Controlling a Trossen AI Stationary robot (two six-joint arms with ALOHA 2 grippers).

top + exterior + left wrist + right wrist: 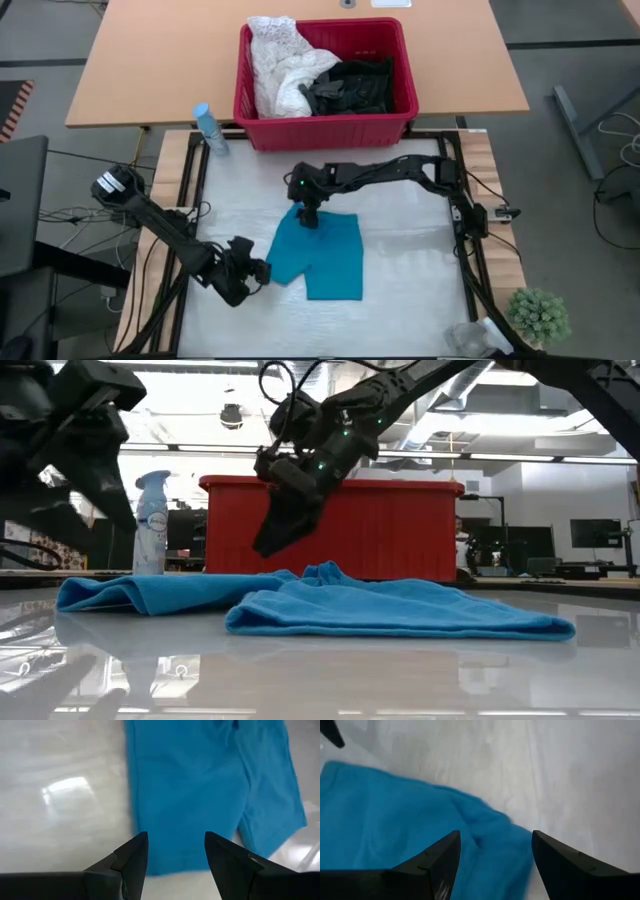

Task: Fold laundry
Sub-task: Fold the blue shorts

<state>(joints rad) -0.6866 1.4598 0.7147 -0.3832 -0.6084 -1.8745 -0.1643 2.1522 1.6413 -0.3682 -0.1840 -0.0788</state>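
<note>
Small teal shorts (320,258) lie flat on the white work surface below me, a little toward six o'clock of centre, waistband at twelve o'clock, two legs pointing to six; the fabric bunches into a soft ridge (320,575) along the waistband edge. Up at twelve o'clock, a white lacy-textured garment (283,62) is heaped to nine o'clock among the waiting clothes, spilling upward in crumpled folds, while dark, black garments (352,88) lie rumpled at three o'clock beside it, touching it.

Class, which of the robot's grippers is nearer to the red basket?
Right. The right gripper hovers over the blue shorts' edge nearest the red basket; the left gripper sits at their far, left-hand edge.
</note>
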